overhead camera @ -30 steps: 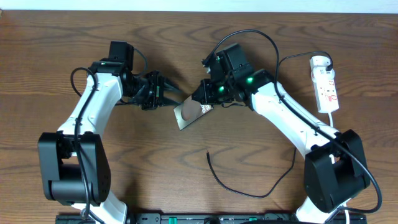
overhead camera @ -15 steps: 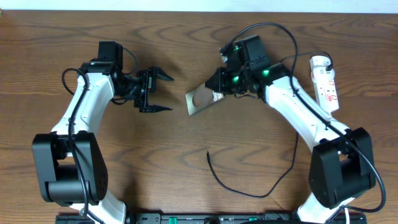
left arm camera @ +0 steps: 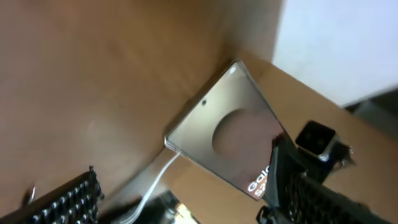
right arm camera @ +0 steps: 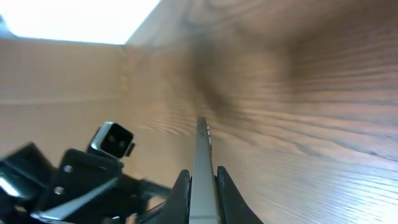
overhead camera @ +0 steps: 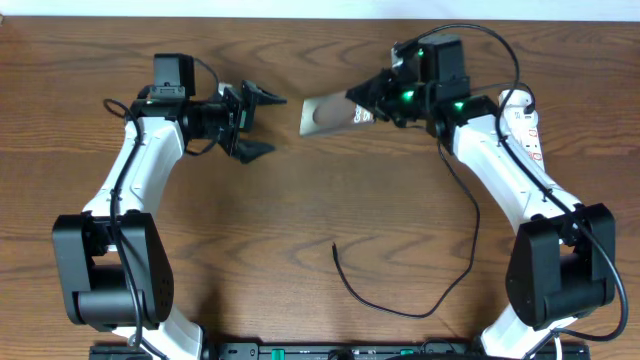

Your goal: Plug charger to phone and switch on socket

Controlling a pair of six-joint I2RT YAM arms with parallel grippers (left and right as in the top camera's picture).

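The phone (overhead camera: 323,115), a flat silver glossy slab, hangs above the table's far middle, and my right gripper (overhead camera: 366,107) is shut on its right end. In the right wrist view the phone (right arm camera: 202,155) runs edge-on between the two jaws of that gripper (right arm camera: 200,179). My left gripper (overhead camera: 262,124) stands open a short way left of the phone, touching nothing. Its wrist view shows the phone (left arm camera: 227,134) with white lettering ahead of the spread fingers (left arm camera: 65,200). The charger (overhead camera: 400,305), a thin black cable, lies near the front with its tip (overhead camera: 335,246) free. The socket (overhead camera: 524,135) lies far right.
The socket's white cord (overhead camera: 545,190) runs down past the right arm. The right arm's own black cable (overhead camera: 470,45) loops above the gripper. The wooden table (overhead camera: 300,220) ends at a pale wall along the far edge (overhead camera: 300,10).
My left gripper let go of the phone, opened wide and moved toward the table's far edge. My right gripper carried the phone toward the table's far edge and to the right.
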